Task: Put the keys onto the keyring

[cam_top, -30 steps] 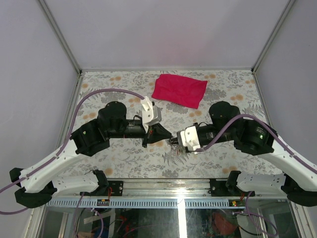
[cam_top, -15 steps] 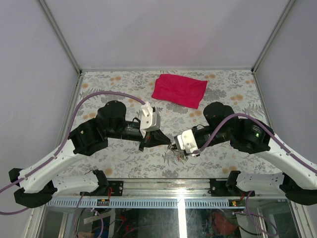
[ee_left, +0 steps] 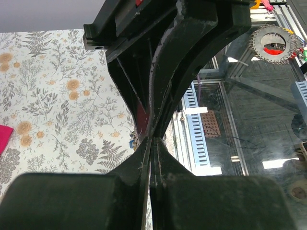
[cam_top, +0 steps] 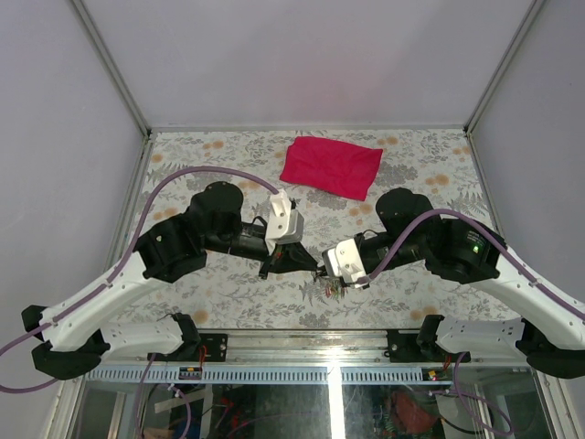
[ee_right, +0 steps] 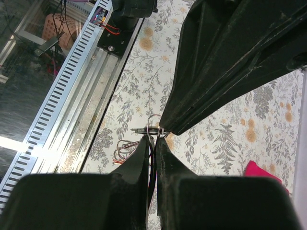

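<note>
Two arms meet nose to nose over the middle of the flowery tabletop in the top view. The left gripper and right gripper have their tips practically touching. A little clump of metal hangs right at that spot, too small to make out from up here. A red cloth lies well apart, toward the far edge.

Left wrist view: the left jaws are pressed tight together with no gap I can see. Can't tell if anything is pinched in there. The other gripper's black body fills the frame just beyond the tips.

Right wrist view is the useful one. The right jaws are nearly together, with just a thin slit and a dark sliver in it, though I can't tell what that is. The keyring shows as a thin wire loop right at those tips, and the point of the left gripper touches it from the right side. The keys hang in a small bunch just left of the jaws, above the tabletop near the metal rail.
</note>
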Motion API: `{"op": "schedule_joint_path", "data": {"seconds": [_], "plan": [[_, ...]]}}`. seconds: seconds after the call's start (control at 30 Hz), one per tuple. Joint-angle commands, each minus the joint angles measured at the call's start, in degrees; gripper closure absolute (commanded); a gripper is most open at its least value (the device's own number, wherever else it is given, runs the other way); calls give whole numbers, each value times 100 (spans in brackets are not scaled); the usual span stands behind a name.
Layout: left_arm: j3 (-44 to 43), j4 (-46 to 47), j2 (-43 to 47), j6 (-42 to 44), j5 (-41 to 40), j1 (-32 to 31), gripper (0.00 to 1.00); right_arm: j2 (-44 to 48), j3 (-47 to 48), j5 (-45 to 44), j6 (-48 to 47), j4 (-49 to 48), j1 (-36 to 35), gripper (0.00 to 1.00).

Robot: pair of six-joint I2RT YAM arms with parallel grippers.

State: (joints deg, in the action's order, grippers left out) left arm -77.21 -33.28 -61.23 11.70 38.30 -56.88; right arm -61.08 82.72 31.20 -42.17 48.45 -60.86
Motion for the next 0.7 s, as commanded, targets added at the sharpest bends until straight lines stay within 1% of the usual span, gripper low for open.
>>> {"op": "schedule_joint_path", "data": {"seconds": [0.0, 0.23, 0.67], "plan": [[-248, -87, -34, 117, 288, 23, 100, 51, 196, 165, 7, -169, 4, 99], [-353, -296, -117, 205, 429, 25, 100, 61, 179, 130, -8, -87, 4, 99], [-760, -1039, -484, 563, 734, 19, 100, 26, 299, 105, 27, 243, 4, 99]]}}
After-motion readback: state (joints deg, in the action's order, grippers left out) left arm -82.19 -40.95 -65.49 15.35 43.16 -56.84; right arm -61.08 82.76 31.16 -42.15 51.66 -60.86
